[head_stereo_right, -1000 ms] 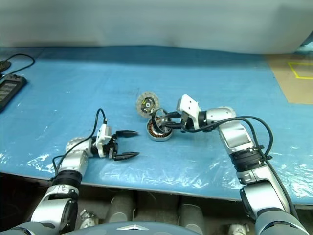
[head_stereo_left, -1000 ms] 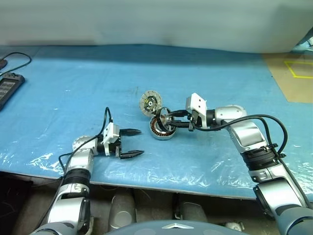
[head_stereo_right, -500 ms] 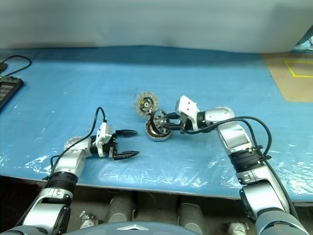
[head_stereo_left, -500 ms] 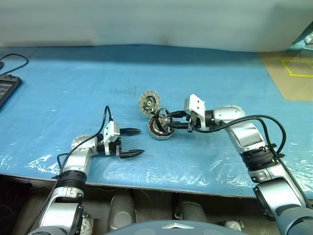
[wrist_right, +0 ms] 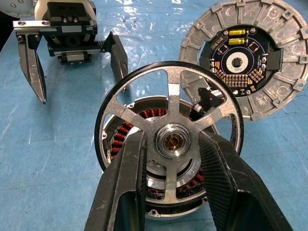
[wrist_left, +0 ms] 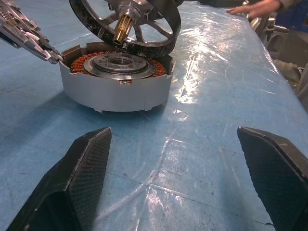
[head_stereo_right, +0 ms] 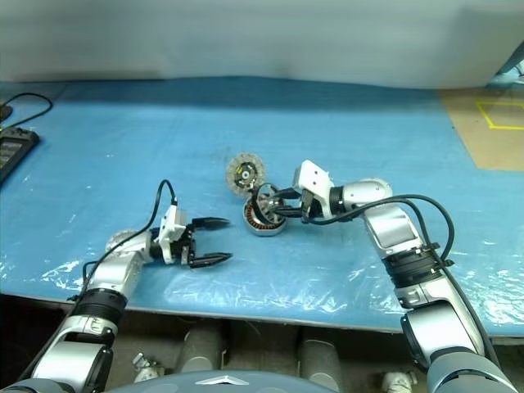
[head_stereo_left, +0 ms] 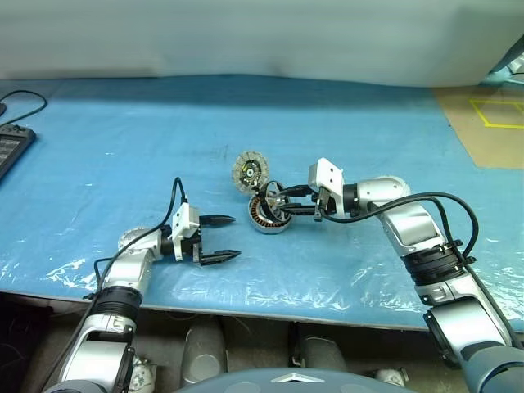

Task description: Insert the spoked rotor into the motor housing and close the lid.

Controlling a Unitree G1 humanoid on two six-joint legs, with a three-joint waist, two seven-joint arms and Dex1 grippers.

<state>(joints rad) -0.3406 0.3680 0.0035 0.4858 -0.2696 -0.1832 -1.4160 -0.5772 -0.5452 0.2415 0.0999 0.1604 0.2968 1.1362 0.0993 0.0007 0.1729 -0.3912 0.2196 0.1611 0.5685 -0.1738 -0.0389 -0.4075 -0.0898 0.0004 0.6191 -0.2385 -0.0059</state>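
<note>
The motor housing [head_stereo_left: 267, 217], a grey cup with copper windings, rests mid-table on the blue mat. Its ribbed lid [head_stereo_left: 250, 172] stands open, tilted up behind it. My right gripper [head_stereo_left: 282, 201] is shut on the hub of the spoked rotor [wrist_right: 144, 73] and holds it tilted just over the housing's [wrist_right: 126, 139] open top. In the right wrist view the lid [wrist_right: 245, 57] shows its circuit face. My left gripper [head_stereo_left: 223, 238] is open and empty, lying low on the mat to the housing's [wrist_left: 115, 89] left and pointing toward it, with the rotor [wrist_left: 126, 26] above.
A black device [head_stereo_left: 11, 149] with a cable lies at the table's far left edge. Brown floor with yellow tape [head_stereo_left: 495, 115] lies beyond the mat on the right. A person's hand [wrist_left: 255, 7] rests on the table far off. Wrinkled film covers the front edge [head_stereo_left: 311, 282].
The head view has shifted slightly. Both grippers, the rotor and the housing keep their places.
</note>
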